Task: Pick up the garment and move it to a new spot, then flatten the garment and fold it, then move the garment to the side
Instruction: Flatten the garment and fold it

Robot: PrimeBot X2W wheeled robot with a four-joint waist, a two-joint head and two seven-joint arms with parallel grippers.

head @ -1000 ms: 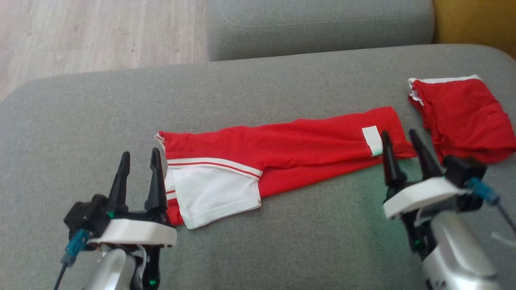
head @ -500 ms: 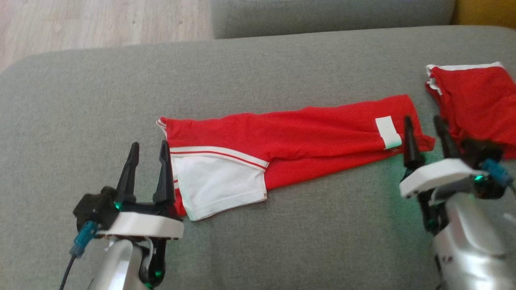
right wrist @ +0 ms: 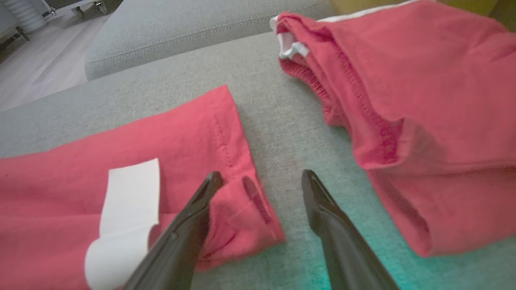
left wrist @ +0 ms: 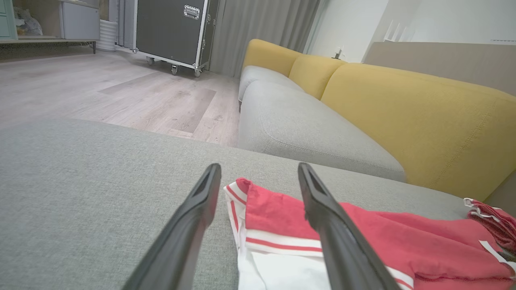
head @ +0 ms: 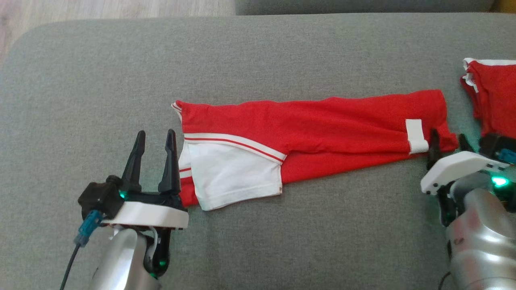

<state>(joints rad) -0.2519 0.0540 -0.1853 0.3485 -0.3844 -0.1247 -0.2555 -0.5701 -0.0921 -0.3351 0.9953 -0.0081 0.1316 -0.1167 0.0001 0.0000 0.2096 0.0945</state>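
Observation:
The garment [head: 322,125] is red, folded into a long strip across the grey cushion, with a white panel [head: 236,175] at its left end and a white label [head: 416,136] near its right end. My left gripper [head: 155,135] stands open just left of the white panel; in the left wrist view its fingers [left wrist: 258,169] straddle the garment's striped corner [left wrist: 242,197]. My right gripper [head: 447,139] is open at the strip's right end. In the right wrist view its left finger [right wrist: 193,217] lies over the red corner [right wrist: 242,201] and its right finger is over bare cushion.
A second red garment [head: 494,96] lies folded at the right, close to my right gripper, also seen bunched [right wrist: 423,100] in the right wrist view. The grey cushion [head: 282,52] ends at wooden floor [left wrist: 121,88] on the far left. Yellow backrests [left wrist: 403,108] stand behind.
The head camera has moved, so the whole picture slid right and up. My right gripper's fingers now look shorter, tipped down at the garment's right end. Both grippers stay open.

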